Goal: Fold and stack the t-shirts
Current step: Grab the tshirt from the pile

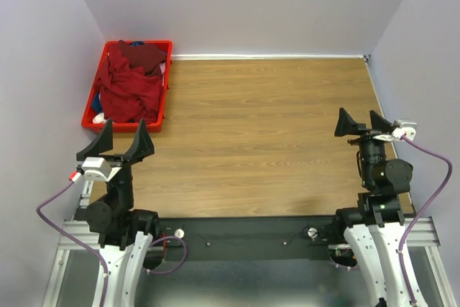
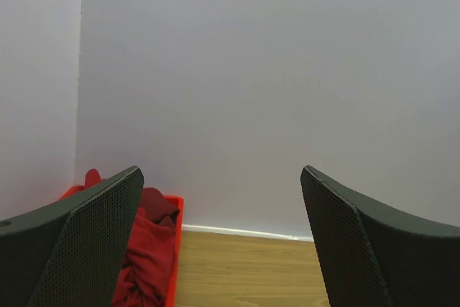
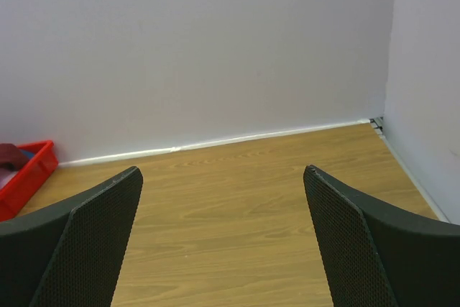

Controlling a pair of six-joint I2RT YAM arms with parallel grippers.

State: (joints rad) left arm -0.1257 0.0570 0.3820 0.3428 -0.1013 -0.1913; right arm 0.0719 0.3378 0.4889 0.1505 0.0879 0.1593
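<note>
In crate (image 1: 121, 128): t-shirts (image 1: 129, 91) heaped, crumpled, red and maroon.

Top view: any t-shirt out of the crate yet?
No, the t-shirts all lie heaped inside the red crate.

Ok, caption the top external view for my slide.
Left hand and right hand hover open at the near edge of the table; t-shirts lie heaped, unfolded, in the red crate.

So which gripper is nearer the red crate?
Left. The left gripper hovers beside the red crate, at its near edge; the right gripper is far across the table.
</note>
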